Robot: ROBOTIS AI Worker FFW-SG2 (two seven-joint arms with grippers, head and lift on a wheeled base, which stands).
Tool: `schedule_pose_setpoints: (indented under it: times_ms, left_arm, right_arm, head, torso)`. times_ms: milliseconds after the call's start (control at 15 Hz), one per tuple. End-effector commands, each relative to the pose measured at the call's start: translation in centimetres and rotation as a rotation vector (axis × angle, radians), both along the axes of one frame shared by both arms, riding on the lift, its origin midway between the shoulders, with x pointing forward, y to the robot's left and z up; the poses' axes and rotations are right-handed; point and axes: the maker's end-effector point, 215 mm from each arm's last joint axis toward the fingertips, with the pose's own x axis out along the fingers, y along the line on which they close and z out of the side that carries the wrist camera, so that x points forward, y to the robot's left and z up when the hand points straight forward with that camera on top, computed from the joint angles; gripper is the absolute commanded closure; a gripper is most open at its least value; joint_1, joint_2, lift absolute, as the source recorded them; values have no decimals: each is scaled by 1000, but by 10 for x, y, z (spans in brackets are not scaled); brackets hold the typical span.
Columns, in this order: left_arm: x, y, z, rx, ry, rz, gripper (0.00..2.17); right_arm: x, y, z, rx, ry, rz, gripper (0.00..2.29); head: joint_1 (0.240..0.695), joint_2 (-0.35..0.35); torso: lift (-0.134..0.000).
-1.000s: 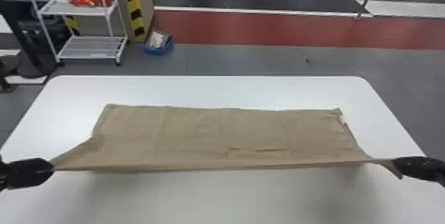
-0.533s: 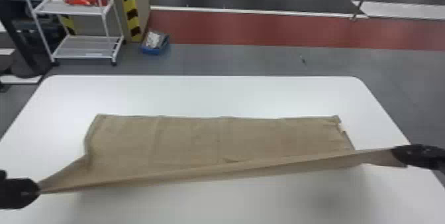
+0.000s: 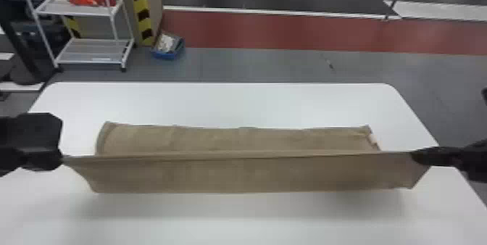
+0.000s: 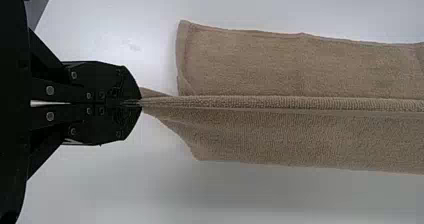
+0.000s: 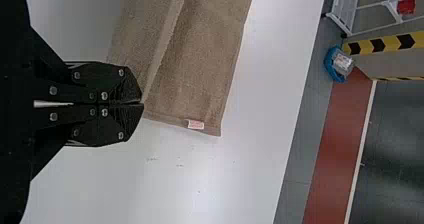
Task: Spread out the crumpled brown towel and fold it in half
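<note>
Pinching the brown towel (image 3: 239,173), the left gripper (image 3: 59,159) and right gripper (image 3: 416,155) hold its raised edge straight.

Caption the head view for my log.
Two black flat-fingered grippers hold a brown cloth towel stretched between them over a white table.

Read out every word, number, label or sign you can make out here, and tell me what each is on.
No text is readable.
White label on the towel's edge: reddish print, too small to read.
Packet in the blue bin on the floor: marks too blurred to read.
Yellow-and-black striping behind the table: pattern, no words I can see.
</note>
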Motion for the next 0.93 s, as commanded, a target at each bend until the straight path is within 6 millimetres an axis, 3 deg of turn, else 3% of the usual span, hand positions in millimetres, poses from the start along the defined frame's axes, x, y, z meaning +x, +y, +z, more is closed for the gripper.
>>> schedule_pose_setpoints:
  times_ms: [0, 133, 267, 533, 867]
  left_arm:
    - [-8, 17, -2, 21, 25, 39, 2007]
    - [-37, 44, -8, 61, 54, 73, 2007]
    - [-66, 60, -12, 86, 77, 93, 2007]
    - [-109, 68, -34, 112, 148, 101, 2007]
    - [-115, 64, -51, 140, 188, 174, 2007]
  right_arm:
    - [-1, 0, -1, -2, 4, 3, 1652]
    - [-7, 4, -3, -6, 8, 24, 1652]
    - [-16, 16, -4, -12, 5, 57, 1652]
    - [-17, 32, -9, -7, -4, 99, 1652]
    - [-21, 36, -3, -19, -17, 111, 1652]
  head:
    - [695, -84]
    - [695, -66]
    - [695, -40]
    - [695, 29]
    - [695, 54]
  torso:
    - [-125]
    - [-125]
    - [-125]
    - [-125]
    - [-125]
